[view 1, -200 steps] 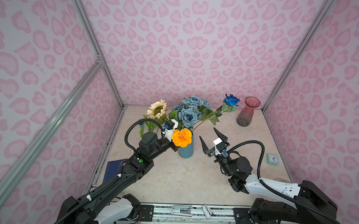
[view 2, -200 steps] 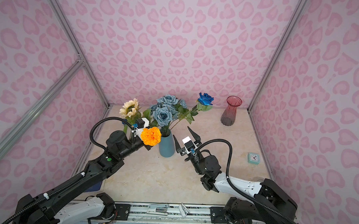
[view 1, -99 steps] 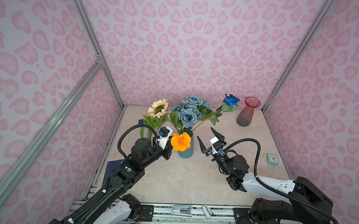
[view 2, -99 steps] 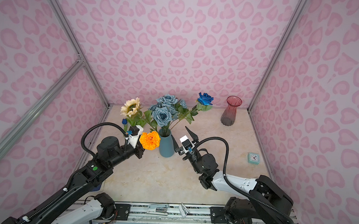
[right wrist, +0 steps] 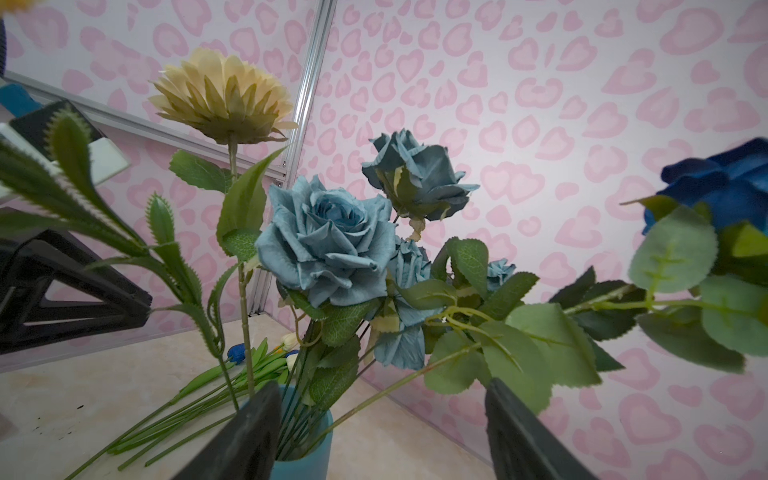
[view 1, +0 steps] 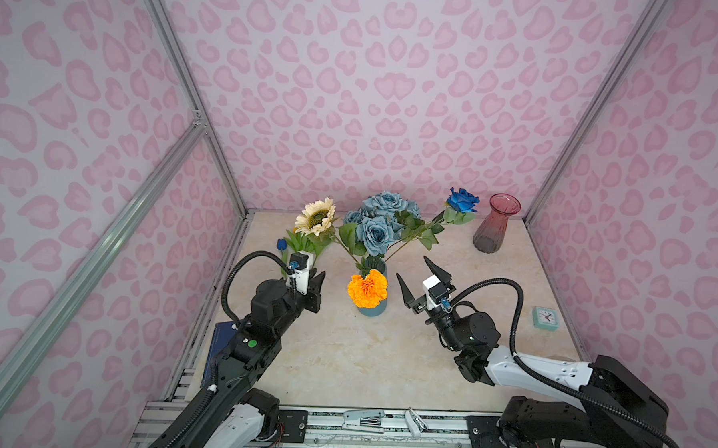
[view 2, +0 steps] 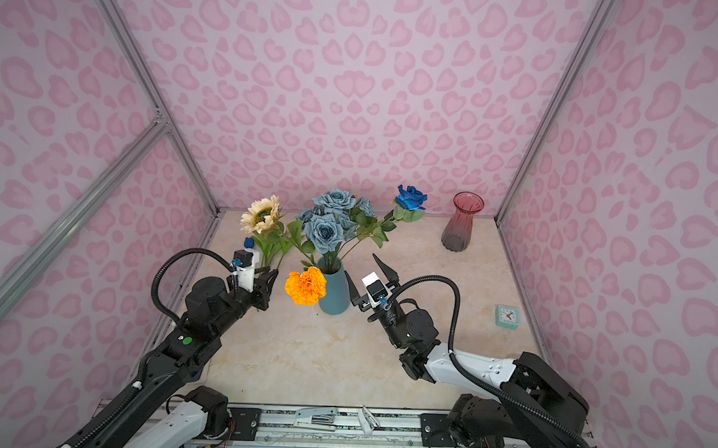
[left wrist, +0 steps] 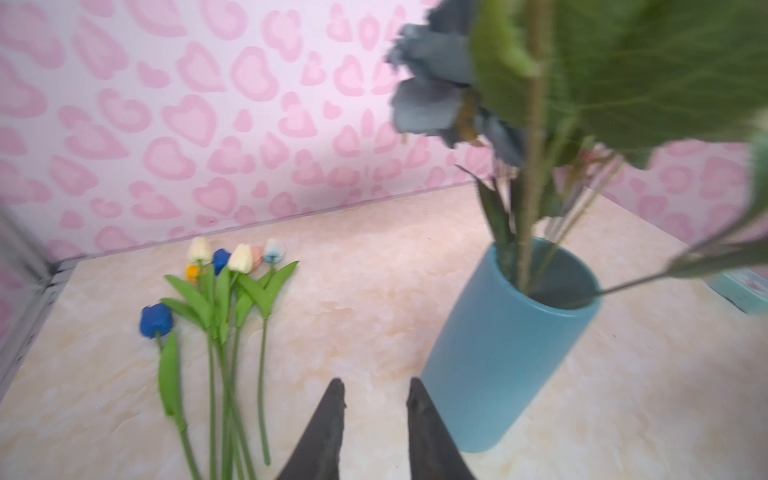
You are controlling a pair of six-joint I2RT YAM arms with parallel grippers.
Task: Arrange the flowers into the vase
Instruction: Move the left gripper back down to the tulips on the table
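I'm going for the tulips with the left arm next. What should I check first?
1. Left gripper empty: ok, jaws apart, nothing between them.
2. Tulips free to grab: ok, lying flat on the table, apart from the blue vase.
3. Vase upright: ok.
4. Marigold seated in the vase: ok, its stem is in the vase.
5. Right gripper out of the way: ok, open, empty, on the vase's other side.
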